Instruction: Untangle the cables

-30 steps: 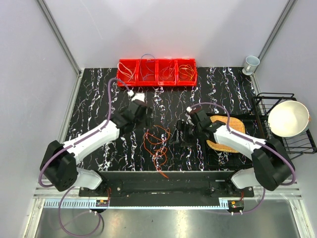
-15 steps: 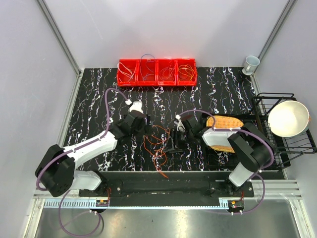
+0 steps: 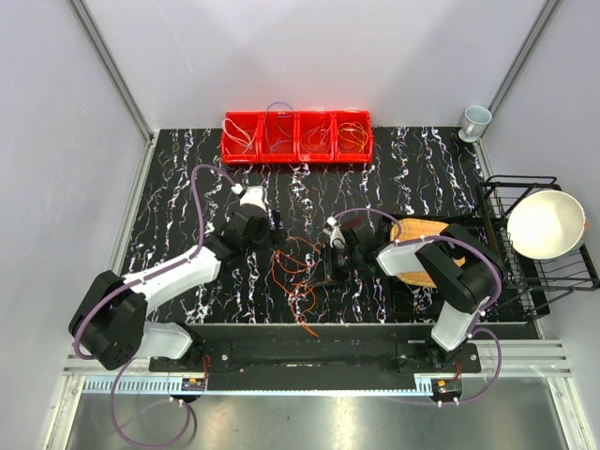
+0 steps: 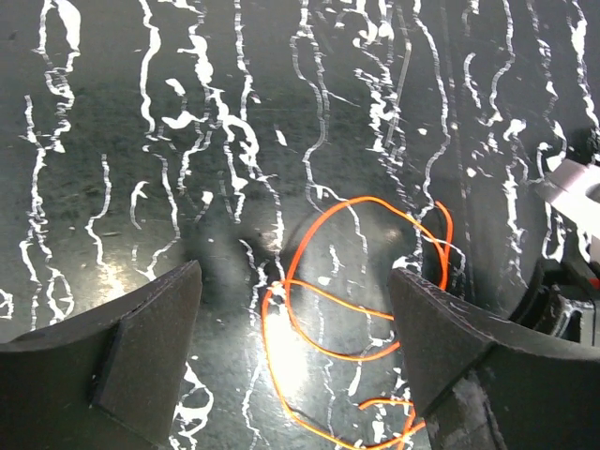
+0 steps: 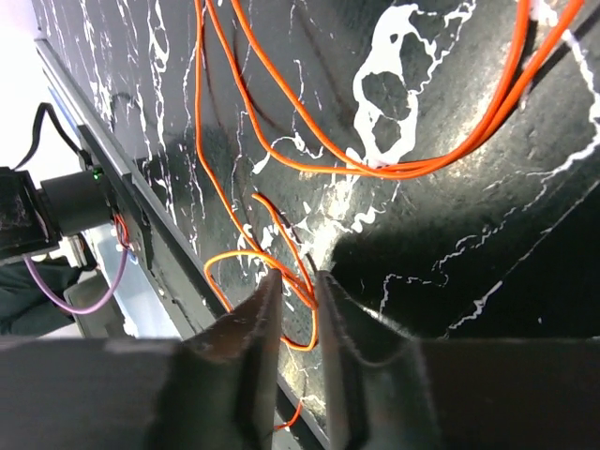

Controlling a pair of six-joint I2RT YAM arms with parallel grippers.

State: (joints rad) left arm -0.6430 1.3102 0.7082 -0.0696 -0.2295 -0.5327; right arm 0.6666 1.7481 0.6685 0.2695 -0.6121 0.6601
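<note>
A loose tangle of thin orange and red cables (image 3: 296, 272) lies on the black marbled table between my two arms. My left gripper (image 3: 275, 228) hovers over the tangle's upper left edge. In the left wrist view it (image 4: 295, 272) is open wide, orange loops (image 4: 323, 309) lying on the table between its fingers with nothing touching them. My right gripper (image 3: 325, 274) is at the tangle's right side. In the right wrist view it (image 5: 298, 278) has its jaws drawn in to a narrow slit, with orange strands (image 5: 291, 267) caught between the fingertips.
A red tray (image 3: 297, 150) of four compartments holding more coiled wires stands at the back. A woven yellow mat (image 3: 427, 230) lies under the right arm. A black wire rack (image 3: 502, 192) with a white bowl (image 3: 546, 223) is at the right, a cup (image 3: 475, 120) behind it.
The right gripper moved left into the tangle and closed from wide to nearly shut on orange strands. The left gripper shifted slightly back and left, staying open.
</note>
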